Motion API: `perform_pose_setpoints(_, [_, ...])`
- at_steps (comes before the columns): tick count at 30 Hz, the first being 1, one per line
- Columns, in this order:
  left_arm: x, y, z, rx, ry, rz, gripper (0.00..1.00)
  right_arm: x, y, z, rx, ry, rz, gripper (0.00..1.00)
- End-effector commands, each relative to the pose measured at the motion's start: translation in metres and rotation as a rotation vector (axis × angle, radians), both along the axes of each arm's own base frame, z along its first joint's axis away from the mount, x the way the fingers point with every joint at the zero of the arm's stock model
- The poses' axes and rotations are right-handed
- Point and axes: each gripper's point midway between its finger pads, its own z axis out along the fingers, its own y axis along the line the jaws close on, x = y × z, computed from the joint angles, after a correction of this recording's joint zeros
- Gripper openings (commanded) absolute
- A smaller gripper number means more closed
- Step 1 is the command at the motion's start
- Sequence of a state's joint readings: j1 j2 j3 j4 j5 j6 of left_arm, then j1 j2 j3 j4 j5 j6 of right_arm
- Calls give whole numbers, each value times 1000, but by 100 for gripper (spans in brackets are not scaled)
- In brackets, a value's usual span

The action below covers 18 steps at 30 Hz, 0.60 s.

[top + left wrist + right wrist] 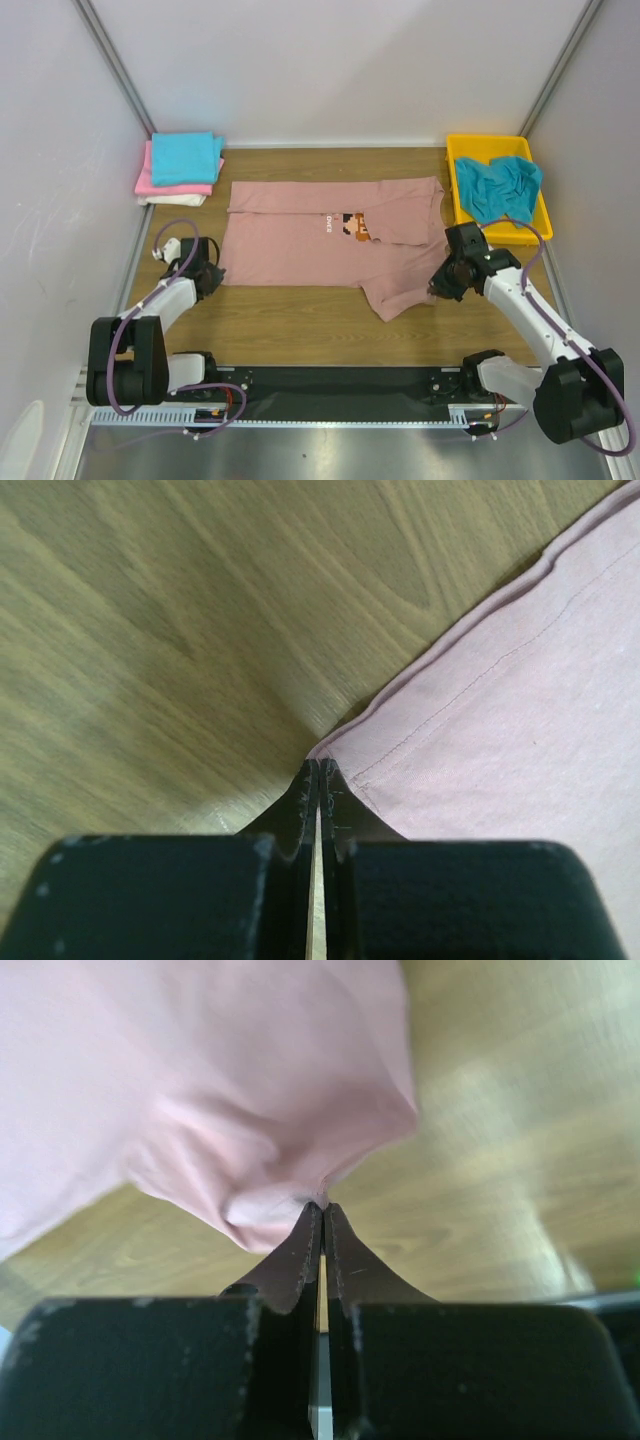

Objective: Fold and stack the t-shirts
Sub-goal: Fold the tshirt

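A dusty-pink t-shirt (pixel 300 240) lies spread across the middle of the wooden desk (pixel 300 325). Its pixel-figure print (pixel 352 226) faces up, a little right of centre. Most of the cloth is flat, but the lower right part is folded over and hangs down in a loose flap toward the bottom of the frame.

The left gripper (pixel 318 770) sits at the shirt's lower left corner. Its jaws are pressed together with only a hairline slit between them, nipping the very tip of the stitched hem. The right gripper (pixel 322 1207) is at the lower right edge of the shirt, jaws likewise closed tight, with a bunched fold of the pink cloth caught at the tips and lifted off the desk.

In the upper left of the frame sits a neat folded pile, just beside the spread shirt's corner: a turquoise t-shirt (pixel 186 157) on top, a bright pink t-shirt (pixel 160 185) under it, and a white t-shirt (pixel 172 200) at the bottom.

In the upper right a yellow tray (pixel 490 140) holds a crumpled teal t-shirt (pixel 497 186).
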<state>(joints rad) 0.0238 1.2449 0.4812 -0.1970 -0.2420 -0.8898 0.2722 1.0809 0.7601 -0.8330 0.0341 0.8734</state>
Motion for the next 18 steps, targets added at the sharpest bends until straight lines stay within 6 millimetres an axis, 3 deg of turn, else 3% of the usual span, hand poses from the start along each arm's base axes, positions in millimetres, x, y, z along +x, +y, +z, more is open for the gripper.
perform_pose_setpoints(1, [-2, 8, 8, 22, 10, 45, 0, 37, 1, 26, 4, -109, 54, 0])
perform_pose_setpoints(12, [33, 7, 37, 25, -72, 73, 1, 130, 2, 53, 12, -209, 87, 0])
perform_pose_setpoints(18, [53, -5, 36, 12, -64, 83, 0, 174, -4, 57, 6, -235, 95, 0])
